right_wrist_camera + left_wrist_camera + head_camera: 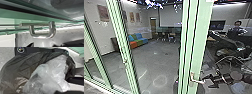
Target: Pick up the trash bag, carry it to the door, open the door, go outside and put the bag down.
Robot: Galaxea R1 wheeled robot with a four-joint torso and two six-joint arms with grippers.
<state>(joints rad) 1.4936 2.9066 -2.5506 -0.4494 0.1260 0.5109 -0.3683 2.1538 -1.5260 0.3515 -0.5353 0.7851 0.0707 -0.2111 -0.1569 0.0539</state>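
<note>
- Well, the right gripper (208, 82) reached nearly level towards the door handle (40, 36), low on the green frame (200, 47), fingers parted and empty.
- The dark trash bag (21, 70) bulged beneath the left wrist's camera; whether the left gripper had hold, I couldn't tell.

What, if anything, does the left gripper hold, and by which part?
Apparently the trash bag, but which part is gripped can't be made out.
</note>
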